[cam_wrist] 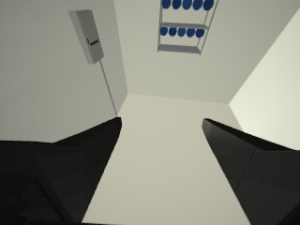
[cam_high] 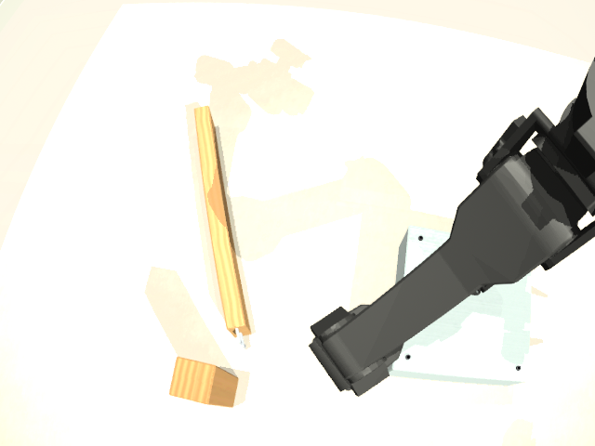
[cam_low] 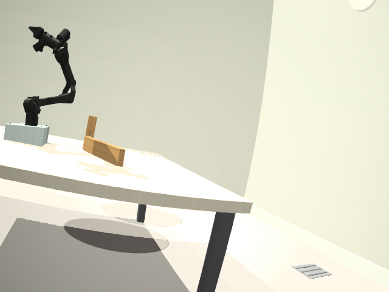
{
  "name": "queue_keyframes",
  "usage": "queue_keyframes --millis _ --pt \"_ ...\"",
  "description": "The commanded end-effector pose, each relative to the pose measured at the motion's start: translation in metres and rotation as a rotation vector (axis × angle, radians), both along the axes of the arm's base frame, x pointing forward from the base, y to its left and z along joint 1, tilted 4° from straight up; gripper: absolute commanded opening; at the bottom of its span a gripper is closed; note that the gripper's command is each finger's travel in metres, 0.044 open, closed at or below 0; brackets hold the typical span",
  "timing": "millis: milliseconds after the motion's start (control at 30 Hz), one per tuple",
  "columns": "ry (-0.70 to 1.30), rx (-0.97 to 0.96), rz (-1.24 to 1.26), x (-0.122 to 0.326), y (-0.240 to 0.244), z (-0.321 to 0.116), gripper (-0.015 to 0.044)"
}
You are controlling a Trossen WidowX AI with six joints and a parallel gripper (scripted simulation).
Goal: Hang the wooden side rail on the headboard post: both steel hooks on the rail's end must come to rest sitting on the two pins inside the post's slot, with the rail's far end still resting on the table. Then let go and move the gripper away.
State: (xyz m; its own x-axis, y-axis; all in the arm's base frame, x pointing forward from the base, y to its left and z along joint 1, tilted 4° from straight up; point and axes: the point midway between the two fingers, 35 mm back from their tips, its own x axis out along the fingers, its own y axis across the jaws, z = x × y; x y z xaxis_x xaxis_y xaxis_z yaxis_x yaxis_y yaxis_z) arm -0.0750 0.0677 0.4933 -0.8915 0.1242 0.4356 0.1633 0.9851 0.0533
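Note:
The wooden side rail (cam_high: 219, 240) (cam_low: 103, 151) lies along the table, standing on its long narrow edge. Steel hooks (cam_high: 240, 337) stick out of its end nearest the post and are clear of it. The wooden headboard post (cam_high: 191, 380) (cam_low: 91, 125) stands upright beyond that end, with a gap between them in the top view. The slot and pins cannot be made out. My gripper (cam_wrist: 161, 121) (cam_low: 30, 27) is open and empty, raised high above the robot's base and well away from rail and post. In the wrist view it faces the room's walls.
The arm (cam_high: 413, 297) (cam_low: 67, 70) rises from a pale base block (cam_high: 451, 357) (cam_low: 22, 135) to one side of the rail and post. The table edge (cam_low: 141, 196) runs along the near side in the exterior view. A wall shelf (cam_wrist: 181, 49) is in the background.

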Motion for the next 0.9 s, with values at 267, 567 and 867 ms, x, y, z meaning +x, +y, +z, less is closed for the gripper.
queue_keyframes --millis 267,567,867 --pt "-0.093 0.116 0.393 -0.045 -0.086 -0.014 0.044" --pt "-0.182 0.285 0.863 -0.034 -0.202 -0.046 0.044" --pt "-0.246 0.494 1.321 0.044 -0.291 -0.093 0.044"
